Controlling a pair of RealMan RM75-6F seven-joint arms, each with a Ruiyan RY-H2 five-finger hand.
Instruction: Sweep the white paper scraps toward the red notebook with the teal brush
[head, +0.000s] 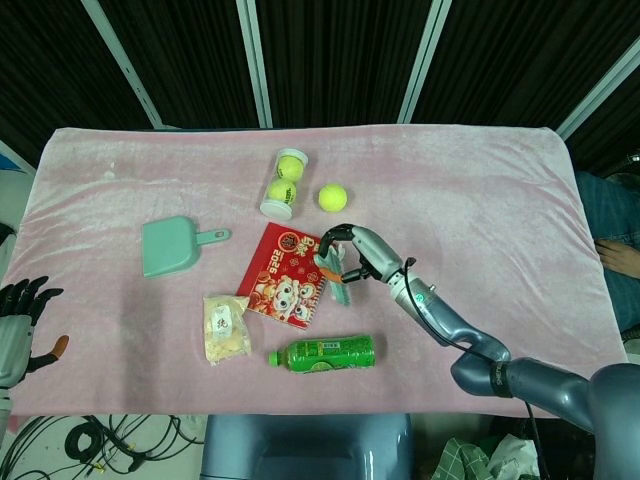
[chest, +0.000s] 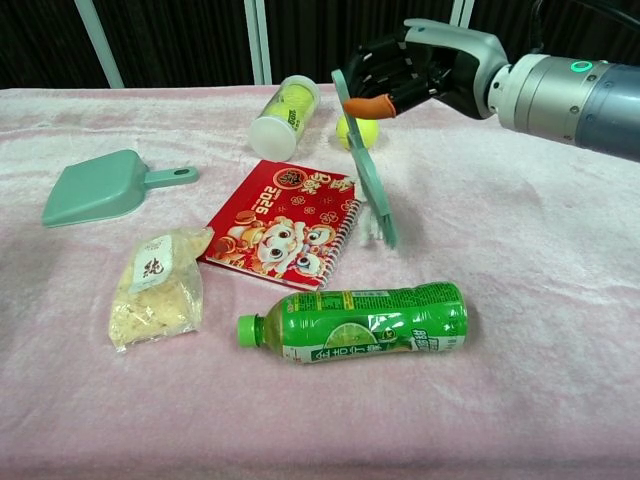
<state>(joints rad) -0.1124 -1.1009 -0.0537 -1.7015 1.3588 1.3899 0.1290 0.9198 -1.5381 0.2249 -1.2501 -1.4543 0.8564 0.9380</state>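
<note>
My right hand (head: 357, 256) (chest: 425, 68) grips the handle of the teal brush (head: 338, 285) (chest: 366, 170). The brush slants down to the right edge of the red notebook (head: 290, 274) (chest: 284, 219), its bristles low beside the spiral binding. A bit of white paper scrap (chest: 369, 227) shows against the bristles at that edge; the rest is hidden behind the brush and hand. My left hand (head: 16, 322) hangs off the table's near-left corner, fingers apart, holding nothing.
A green bottle (head: 324, 352) (chest: 362, 320) lies in front of the notebook. A snack bag (head: 226, 328) (chest: 155, 285) and teal dustpan (head: 170, 246) (chest: 100, 187) sit to the left. A tube of tennis balls (head: 283, 183) (chest: 285, 103) and a loose ball (head: 333, 197) lie behind.
</note>
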